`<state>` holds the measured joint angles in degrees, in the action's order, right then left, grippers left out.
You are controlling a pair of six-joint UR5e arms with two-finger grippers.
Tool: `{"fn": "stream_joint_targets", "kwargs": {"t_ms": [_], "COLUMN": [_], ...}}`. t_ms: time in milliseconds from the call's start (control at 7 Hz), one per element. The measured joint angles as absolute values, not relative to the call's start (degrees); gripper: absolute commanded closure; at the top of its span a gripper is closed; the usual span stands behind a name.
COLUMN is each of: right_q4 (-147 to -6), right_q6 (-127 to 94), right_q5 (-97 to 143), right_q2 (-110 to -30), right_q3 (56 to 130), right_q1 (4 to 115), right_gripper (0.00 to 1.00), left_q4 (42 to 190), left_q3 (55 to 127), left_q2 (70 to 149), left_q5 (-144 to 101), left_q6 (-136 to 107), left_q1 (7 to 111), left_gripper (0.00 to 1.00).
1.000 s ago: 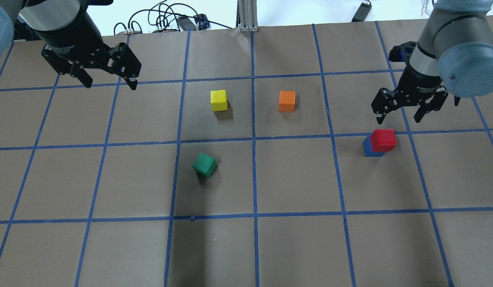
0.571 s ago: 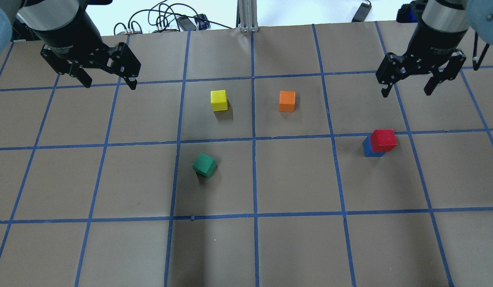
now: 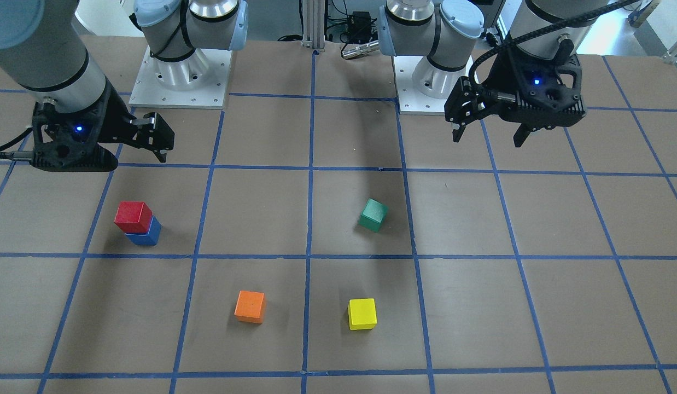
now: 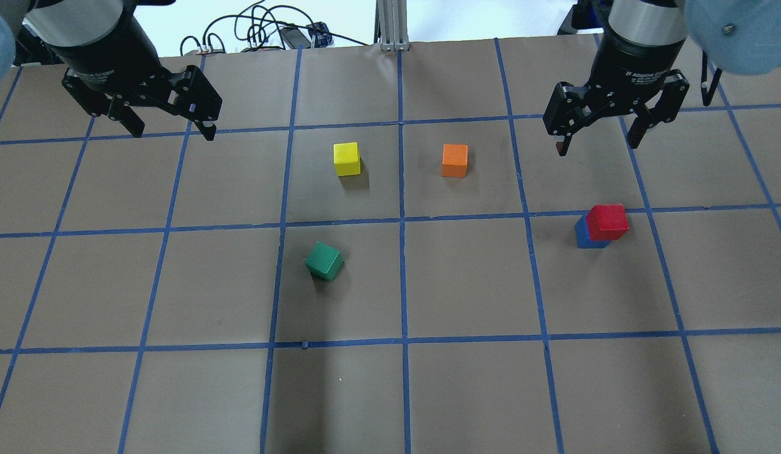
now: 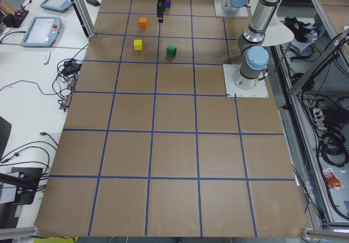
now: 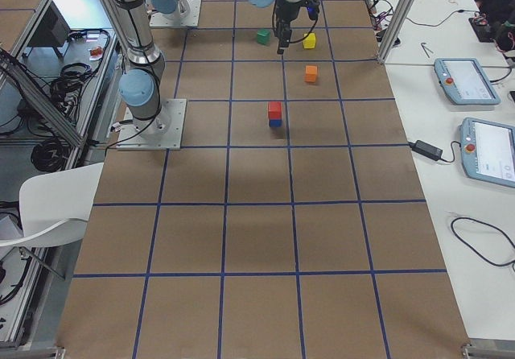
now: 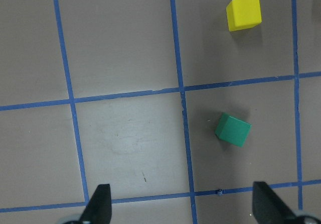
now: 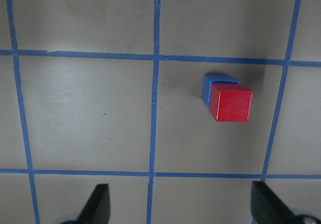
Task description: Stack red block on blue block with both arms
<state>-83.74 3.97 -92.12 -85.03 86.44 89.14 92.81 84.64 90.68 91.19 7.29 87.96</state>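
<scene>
The red block (image 4: 607, 221) sits on top of the blue block (image 4: 581, 234), slightly offset, on the right side of the table. The stack also shows in the front view, red block (image 3: 133, 216) over blue block (image 3: 147, 236), and in the right wrist view, red block (image 8: 230, 102) over blue block (image 8: 213, 81). My right gripper (image 4: 597, 142) is open and empty. It hovers high, beyond the stack and clear of it. My left gripper (image 4: 173, 132) is open and empty at the far left, above bare table.
A green cube (image 4: 324, 261), a yellow cube (image 4: 346, 158) and an orange cube (image 4: 454, 160) lie apart near the table's middle. Cables and a metal post (image 4: 390, 25) are beyond the far edge. Blue tape lines grid the brown table (image 4: 466, 391).
My right gripper has moved away from the stack toward the far edge, then left, still open. The stack and the left arm have not moved.
</scene>
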Motion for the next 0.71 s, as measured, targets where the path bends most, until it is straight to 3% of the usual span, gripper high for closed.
{"fn": "stream_joint_targets", "kwargs": {"t_ms": [714], "right_q4": [-84.5], "right_q6": [3.8], "right_q5": [-92.2], "right_q2": [-87.6], "right_q3": [89.2], "right_q1": [91.1], "right_gripper": [0.0], "left_q4": [92.8], "left_q3": [84.7], "left_q2": [90.6], "left_q5": [91.1], "left_q6": [7.3], "left_q1": [87.9], "left_gripper": [0.0]}}
